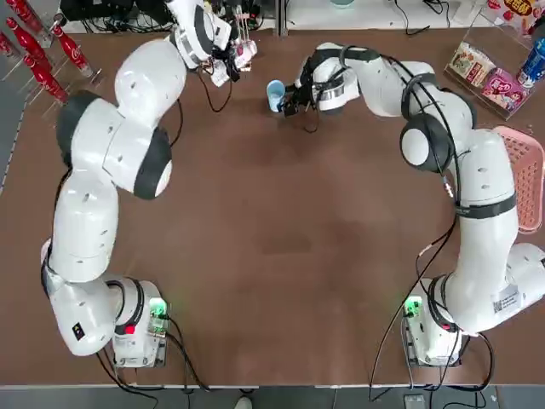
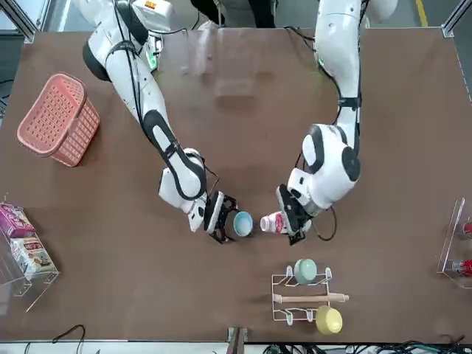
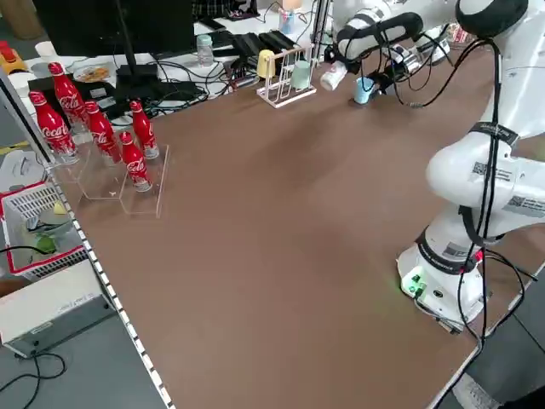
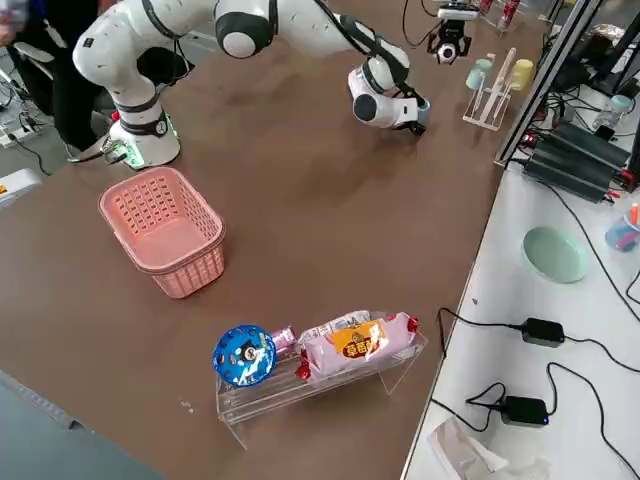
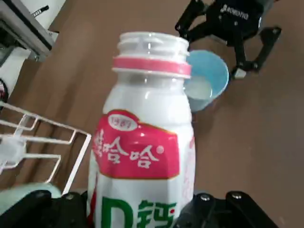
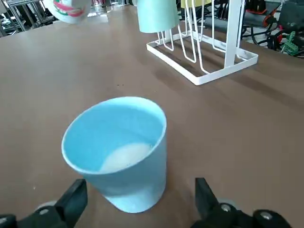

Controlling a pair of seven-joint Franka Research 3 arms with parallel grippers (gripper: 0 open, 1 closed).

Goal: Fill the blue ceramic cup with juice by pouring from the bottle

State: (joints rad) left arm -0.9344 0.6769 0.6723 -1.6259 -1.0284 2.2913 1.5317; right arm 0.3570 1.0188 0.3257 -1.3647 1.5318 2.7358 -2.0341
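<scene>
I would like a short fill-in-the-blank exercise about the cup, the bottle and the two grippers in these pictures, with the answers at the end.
1. The left gripper is shut on the white ____.
2. The blue ceramic cup stands on the table between the open fingers of the ____ gripper.
3. The liquid at the bottom of the blue ceramic cup is ____ in colour.
4. The pale green cup hangs on a white wire ____.

Missing words: bottle; right; white; rack

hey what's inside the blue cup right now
A shallow pool of pale, milky liquid sits at the bottom of the blue ceramic cup, most of the inner wall bare above it. The slanted view hides part of the bottom, so the exact level cannot be seen.
</scene>
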